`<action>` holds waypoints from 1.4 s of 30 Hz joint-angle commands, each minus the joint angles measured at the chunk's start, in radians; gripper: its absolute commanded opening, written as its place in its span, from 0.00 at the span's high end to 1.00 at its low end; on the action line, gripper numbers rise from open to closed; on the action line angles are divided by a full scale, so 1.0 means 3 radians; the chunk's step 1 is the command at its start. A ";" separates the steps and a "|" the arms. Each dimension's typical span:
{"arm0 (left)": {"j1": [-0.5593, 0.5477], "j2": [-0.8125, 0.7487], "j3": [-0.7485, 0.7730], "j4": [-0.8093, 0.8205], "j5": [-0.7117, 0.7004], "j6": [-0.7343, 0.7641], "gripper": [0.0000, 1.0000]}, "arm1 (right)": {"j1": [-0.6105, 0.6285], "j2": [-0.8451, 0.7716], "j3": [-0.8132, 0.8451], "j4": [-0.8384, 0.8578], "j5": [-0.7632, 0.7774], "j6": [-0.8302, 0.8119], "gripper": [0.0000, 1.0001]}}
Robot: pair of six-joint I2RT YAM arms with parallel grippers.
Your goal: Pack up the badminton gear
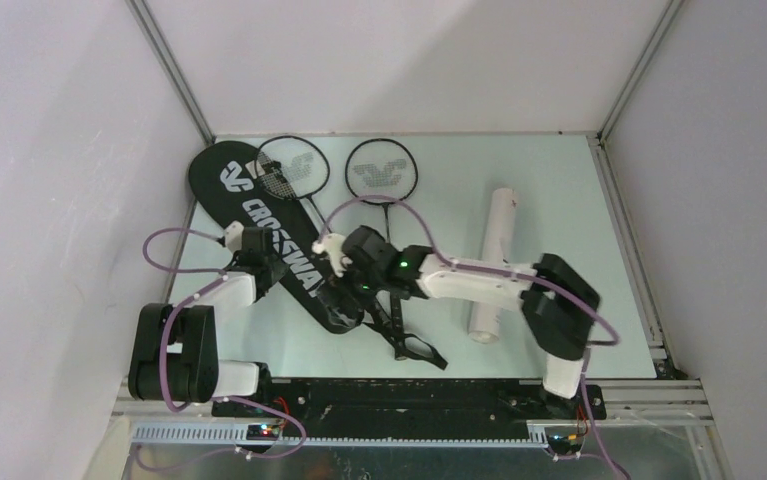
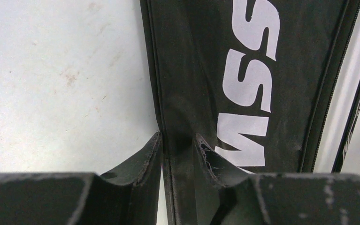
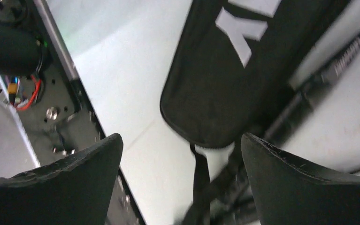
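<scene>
**Kid 1:** Left jaws pinched the black bag [image 1: 259, 215] by its edge. Right jaws stood wide apart.
**Kid 2:** Where did it lie?
**Kid 1:** Flat on the desk [image 1: 559, 180], toward ten o'clock. Soft, floppy; its edge seemed best to hold.

I see, at left, the long black fabric racket bag [image 1: 221, 178]; far, two black thin-shafted rackets [image 1: 382, 170]; right, a white cylindrical tube [image 1: 496, 245].

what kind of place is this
Probably a lab robot cell: white walls on metal framing box in a pale table, the left arm and right arm are bolted at its near edge, and a bag, rackets and tube lie on it.
</scene>
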 commanded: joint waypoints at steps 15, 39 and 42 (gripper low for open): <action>0.0003 -0.0072 -0.0008 -0.0029 0.0184 0.0136 0.68 | -0.0020 0.1596 0.1494 -0.0214 0.1022 -0.0284 0.00; 0.0004 0.0020 0.0074 0.0070 0.0429 0.0162 0.72 | -0.0163 0.1531 0.1202 0.0042 0.0913 -0.0293 0.00; 0.0004 0.0024 0.0081 0.0078 0.0474 0.0158 0.72 | -0.0148 0.1651 0.1250 -0.0043 0.0874 -0.0306 0.00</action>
